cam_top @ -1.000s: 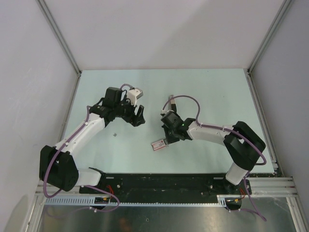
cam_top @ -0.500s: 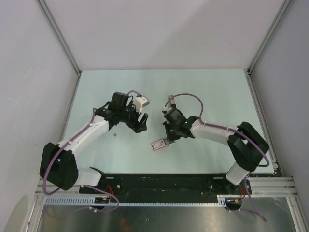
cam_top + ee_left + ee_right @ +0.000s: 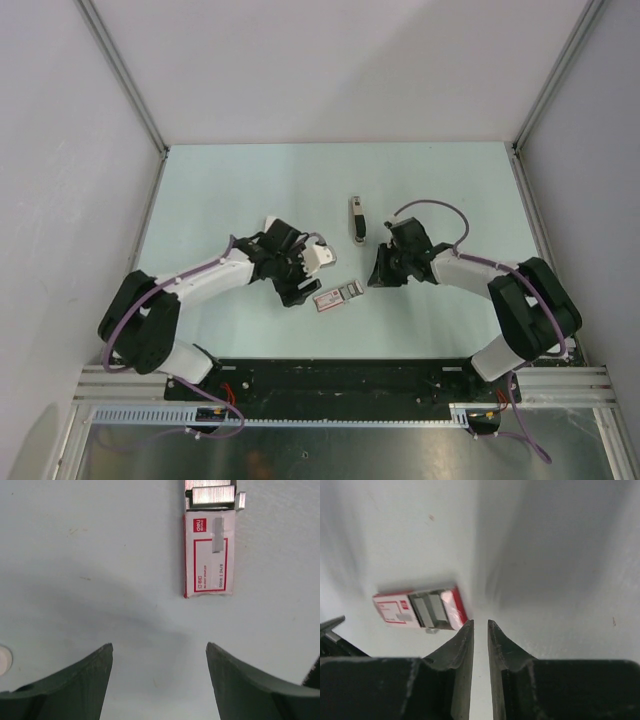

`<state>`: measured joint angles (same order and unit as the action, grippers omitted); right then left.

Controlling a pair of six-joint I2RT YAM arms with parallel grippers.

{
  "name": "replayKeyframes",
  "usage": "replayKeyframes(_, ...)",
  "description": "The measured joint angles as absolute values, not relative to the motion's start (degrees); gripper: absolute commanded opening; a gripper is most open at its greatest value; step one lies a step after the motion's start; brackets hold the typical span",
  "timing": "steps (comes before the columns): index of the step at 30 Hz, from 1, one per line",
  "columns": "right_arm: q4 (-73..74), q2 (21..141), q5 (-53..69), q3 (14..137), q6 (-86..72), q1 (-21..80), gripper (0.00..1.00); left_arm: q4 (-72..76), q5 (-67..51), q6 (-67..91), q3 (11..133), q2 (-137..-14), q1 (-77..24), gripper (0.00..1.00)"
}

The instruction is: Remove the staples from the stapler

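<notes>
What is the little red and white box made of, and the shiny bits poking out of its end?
The box looks like thin cardboard: it is matte white with red printing and has flat sides. The staple strips look like metal, probably steel: they are silvery, shiny and finely ridged.

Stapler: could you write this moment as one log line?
stapler lying alone, unheld | left tool open, facing staple box | right tool nearly shut, empty
</notes>
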<state>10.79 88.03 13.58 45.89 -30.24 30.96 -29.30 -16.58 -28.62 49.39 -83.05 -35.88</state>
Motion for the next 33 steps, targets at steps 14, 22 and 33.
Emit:
replayKeyframes(14, -4.73, 91.90, 26.04, 38.09, -37.58, 26.46, 0.21, -29.26, -11.35, -31.07, 50.02, -90.35, -40.27, 0.77)
replayKeyframes(22, -7.31, 93.27, 26.96, 37.30, -39.07, 26.13, 0.17, -28.86, -10.39, -31.05, 51.00, -91.72, -41.56, 0.77)
replayKeyframes(33, -9.96, 94.74, 27.07, 37.28, -40.56, 27.09, 0.11, -27.90, -9.91, -31.03, 51.79, -92.68, -42.68, 0.76)
